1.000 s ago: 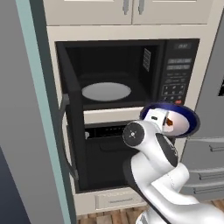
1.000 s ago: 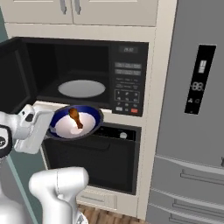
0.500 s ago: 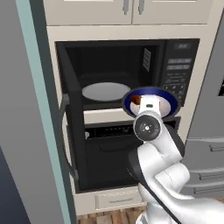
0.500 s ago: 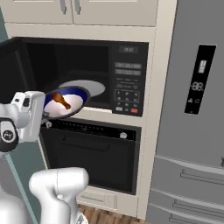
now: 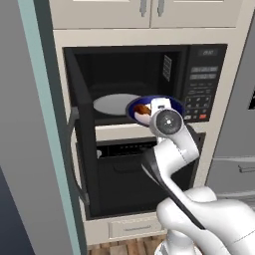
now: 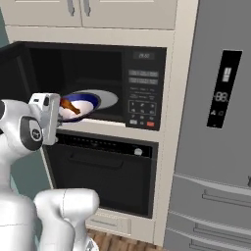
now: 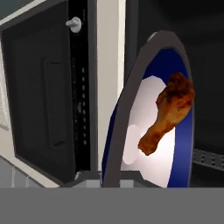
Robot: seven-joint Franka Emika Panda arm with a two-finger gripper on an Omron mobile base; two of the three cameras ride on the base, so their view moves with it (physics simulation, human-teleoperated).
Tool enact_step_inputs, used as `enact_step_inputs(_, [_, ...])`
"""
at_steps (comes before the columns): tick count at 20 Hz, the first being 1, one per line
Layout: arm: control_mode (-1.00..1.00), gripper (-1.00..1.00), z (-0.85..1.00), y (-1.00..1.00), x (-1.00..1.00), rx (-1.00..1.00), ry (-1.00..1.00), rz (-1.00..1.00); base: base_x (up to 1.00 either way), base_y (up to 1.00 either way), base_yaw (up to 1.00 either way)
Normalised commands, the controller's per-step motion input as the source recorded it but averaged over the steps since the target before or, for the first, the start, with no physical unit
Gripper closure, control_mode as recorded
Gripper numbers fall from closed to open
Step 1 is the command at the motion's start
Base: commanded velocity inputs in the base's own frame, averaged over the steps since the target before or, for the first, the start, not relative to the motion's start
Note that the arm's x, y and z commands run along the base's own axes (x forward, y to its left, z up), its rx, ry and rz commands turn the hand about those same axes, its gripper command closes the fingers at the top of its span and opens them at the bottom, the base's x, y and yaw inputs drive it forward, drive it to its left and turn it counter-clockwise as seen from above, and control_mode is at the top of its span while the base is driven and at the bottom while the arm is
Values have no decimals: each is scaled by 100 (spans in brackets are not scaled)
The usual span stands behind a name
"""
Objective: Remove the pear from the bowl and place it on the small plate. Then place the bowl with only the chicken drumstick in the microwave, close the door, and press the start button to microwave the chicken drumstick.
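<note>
The microwave's door [image 5: 79, 144] stands swung open at the left, baring the white turntable [image 5: 112, 104] inside the microwave [image 6: 117, 83]. At the cavity's mouth the jaws pinch the rim of the bowl [image 6: 81, 103], which carries the chicken drumstick [image 7: 168, 111]. Right of it sits the keypad panel [image 6: 143, 98].

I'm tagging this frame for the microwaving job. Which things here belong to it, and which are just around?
In the job:
bowl
chicken drumstick
microwave
door
gripper, shut on the bowl

Just around:
oven
fridge
cupboards
</note>
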Motion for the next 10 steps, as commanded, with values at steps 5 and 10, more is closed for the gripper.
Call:
enact_step_inputs(5, [-100, 100, 0, 4, 74, 1, 13, 3, 0, 0, 0])
enact_step_inputs(10, [-100, 100, -4, 20, 94, 0, 14, 0, 0, 0, 0])
